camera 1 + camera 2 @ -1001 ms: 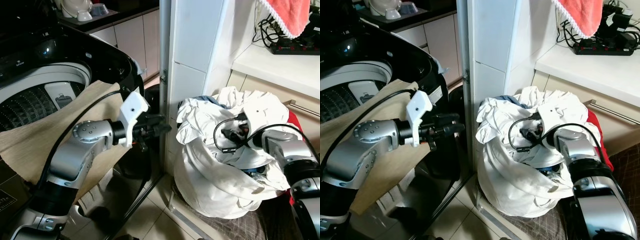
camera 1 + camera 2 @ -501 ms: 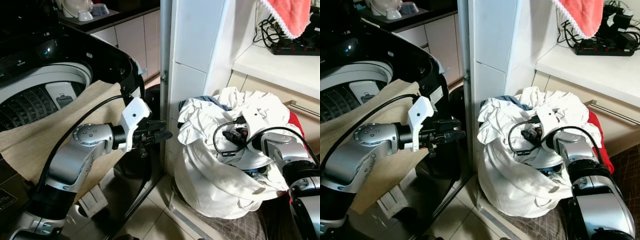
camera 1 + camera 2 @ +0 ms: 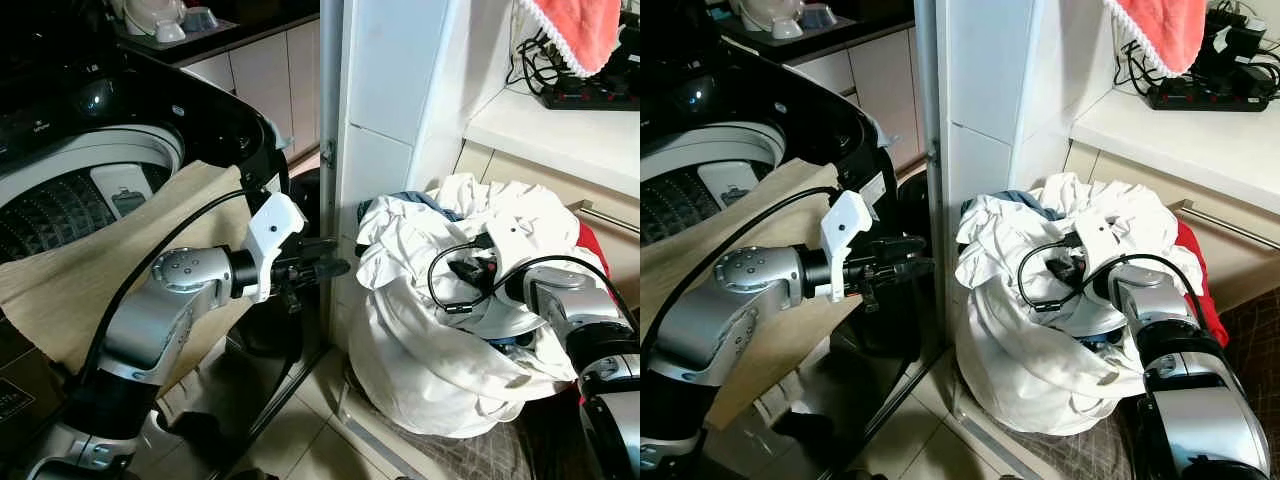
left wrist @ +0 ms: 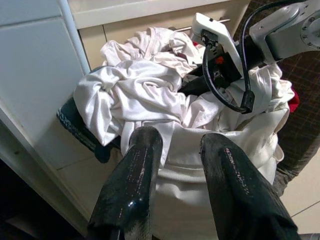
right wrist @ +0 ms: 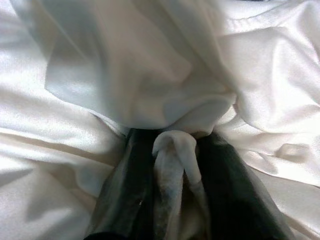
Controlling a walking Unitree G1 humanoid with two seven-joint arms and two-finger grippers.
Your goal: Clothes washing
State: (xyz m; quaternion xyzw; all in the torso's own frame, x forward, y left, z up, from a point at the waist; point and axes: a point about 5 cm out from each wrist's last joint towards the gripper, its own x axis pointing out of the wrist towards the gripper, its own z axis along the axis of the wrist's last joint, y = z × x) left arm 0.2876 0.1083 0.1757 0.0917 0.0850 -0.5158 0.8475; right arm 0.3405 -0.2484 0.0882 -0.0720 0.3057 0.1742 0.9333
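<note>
A heap of white clothes (image 3: 430, 340) fills a basket on the floor to the right of a pillar. My right gripper (image 5: 172, 150) is sunk into the top of the heap, shut on a fold of white cloth (image 5: 175, 145); its wrist (image 3: 480, 268) sticks out of the laundry. My left gripper (image 4: 177, 145) hangs open and holds nothing, level with the pile and just left of it, in front of the pillar's foot (image 3: 335, 267). The top-loading washing machine (image 3: 70, 205) stands open at the left, with a beige cloth (image 3: 90, 275) draped over its front rim.
A white tiled pillar (image 3: 385, 100) stands between the washer and the laundry heap. A counter (image 3: 560, 130) at the right carries a power strip (image 3: 590, 95), with a pink towel (image 3: 575, 30) hanging above. Something red (image 3: 592, 242) lies at the right side of the heap. Tiled floor (image 3: 300, 440) shows below.
My left gripper has edged a little to the right, toward the pile of white clothes. The right gripper stays buried in the laundry, hardly moved.
</note>
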